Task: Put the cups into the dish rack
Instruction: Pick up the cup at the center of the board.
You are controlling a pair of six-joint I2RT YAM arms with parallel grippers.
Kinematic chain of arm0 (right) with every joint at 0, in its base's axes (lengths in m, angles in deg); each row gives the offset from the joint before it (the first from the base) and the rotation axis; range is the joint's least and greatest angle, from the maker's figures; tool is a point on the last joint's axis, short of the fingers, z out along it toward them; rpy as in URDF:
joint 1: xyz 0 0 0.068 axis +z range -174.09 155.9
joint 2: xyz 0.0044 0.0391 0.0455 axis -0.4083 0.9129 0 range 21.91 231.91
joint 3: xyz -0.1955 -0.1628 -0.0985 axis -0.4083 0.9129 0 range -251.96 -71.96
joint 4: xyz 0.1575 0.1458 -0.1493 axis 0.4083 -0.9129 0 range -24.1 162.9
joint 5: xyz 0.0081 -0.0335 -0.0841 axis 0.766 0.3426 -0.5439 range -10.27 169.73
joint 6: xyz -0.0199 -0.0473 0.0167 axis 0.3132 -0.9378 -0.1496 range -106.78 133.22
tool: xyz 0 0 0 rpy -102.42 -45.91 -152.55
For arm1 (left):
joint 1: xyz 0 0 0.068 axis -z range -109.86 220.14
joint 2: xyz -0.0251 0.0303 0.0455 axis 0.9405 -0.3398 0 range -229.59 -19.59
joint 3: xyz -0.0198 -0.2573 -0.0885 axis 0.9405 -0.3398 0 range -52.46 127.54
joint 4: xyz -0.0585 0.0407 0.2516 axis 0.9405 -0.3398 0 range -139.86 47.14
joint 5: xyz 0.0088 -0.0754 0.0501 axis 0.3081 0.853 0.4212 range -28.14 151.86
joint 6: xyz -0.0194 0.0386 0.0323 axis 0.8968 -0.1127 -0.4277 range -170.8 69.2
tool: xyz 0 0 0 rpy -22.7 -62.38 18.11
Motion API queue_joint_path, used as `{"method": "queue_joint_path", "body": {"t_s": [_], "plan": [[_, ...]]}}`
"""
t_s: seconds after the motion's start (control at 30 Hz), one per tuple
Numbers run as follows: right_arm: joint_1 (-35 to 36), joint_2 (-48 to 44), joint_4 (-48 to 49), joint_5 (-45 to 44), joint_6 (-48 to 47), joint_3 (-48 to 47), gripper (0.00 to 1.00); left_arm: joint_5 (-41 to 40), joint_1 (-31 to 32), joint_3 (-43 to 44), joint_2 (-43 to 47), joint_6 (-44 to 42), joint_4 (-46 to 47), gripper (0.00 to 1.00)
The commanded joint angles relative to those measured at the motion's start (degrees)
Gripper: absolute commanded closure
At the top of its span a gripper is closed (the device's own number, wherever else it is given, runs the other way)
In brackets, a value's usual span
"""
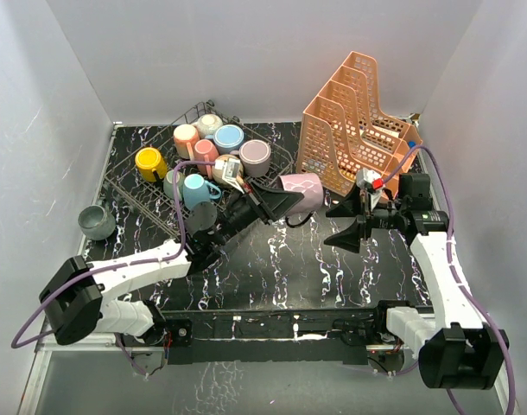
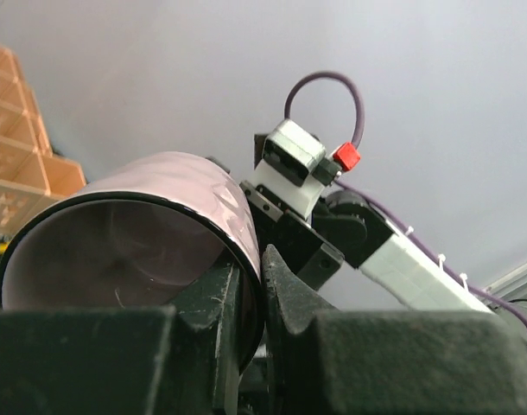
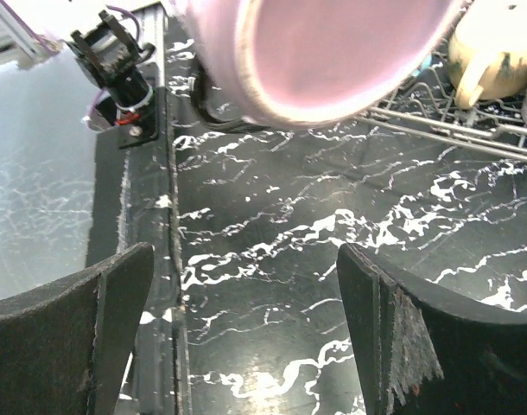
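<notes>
The left gripper (image 1: pixel 279 199) clamps the rim of a lilac-pink mug (image 1: pixel 302 192) near the middle of the black marbled table (image 1: pixel 289 268). In the left wrist view one finger (image 2: pixel 213 303) sits inside the mug (image 2: pixel 151 207) and the other outside. The mug lies tilted on its side just right of the dish rack (image 1: pixel 138 190), though whether it touches the table is hard to judge. To its right the right gripper (image 1: pixel 330 226) points toward it, fingers spread wide and holding nothing. At far left the rack holds a cluster of cups (image 1: pixel 213 147), among them yellow, pink, blue and teal. A grey-green cup (image 1: pixel 98 222) stands alone at the left edge, and an orange organizer (image 1: pixel 358 121) stands at far right.
</notes>
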Motion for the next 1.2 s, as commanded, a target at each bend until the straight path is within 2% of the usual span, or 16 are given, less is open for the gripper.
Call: {"method": "queue_joint_path", "body": {"t_s": [0.0,0.13,0.33,0.43,0.53,0.67,0.77,0.93,1.1,1.17], "plan": [[-0.26,-4.31,12.57,4.97,16.74,-0.79,0.09,-3.09,0.99,5.80,-0.96,-4.39,17.52,1.00],[-0.27,-3.89,23.56,6.89,30.51,-0.50,0.08,-3.03,2.40,10.02,-4.67,-4.49,21.22,1.00],[-0.22,-0.87,27.05,8.07,39.92,-5.37,0.08,-4.27,4.49,15.36,-9.48,-3.92,25.77,1.00],[-0.18,-0.61,37.55,6.37,52.39,-5.34,0.07,-6.29,4.84,16.44,-11.46,-2.70,29.51,1.00],[-0.03,-1.23,52.77,4.10,71.20,-3.38,0.07,-7.78,4.90,17.21,-13.42,-1.17,33.04,1.00],[1.86,-2.56,68.67,0.58,86.38,-0.81,0.06,-8.54,5.02,18.96,-14.87,-0.55,32.59,1.00],[4.07,-3.23,74.74,-2.24,92.23,0.76,0.07,-8.75,5.23,20.12,-15.43,-0.52,31.95,1.00],[5.88,-1.53,79.33,-5.88,99.81,2.38,0.10,-9.47,5.72,20.30,-15.99,0.11,33.19,1.00],[6.34,0.62,93.30,-7.53,111.76,5.38,0.14,-10.08,5.90,19.56,-15.81,0.94,34.37,1.00],[6.36,0.96,96.93,-8.37,113.78,5.97,0.16,-10.28,5.90,19.20,-15.41,1.06,34.63,1.00]]}}
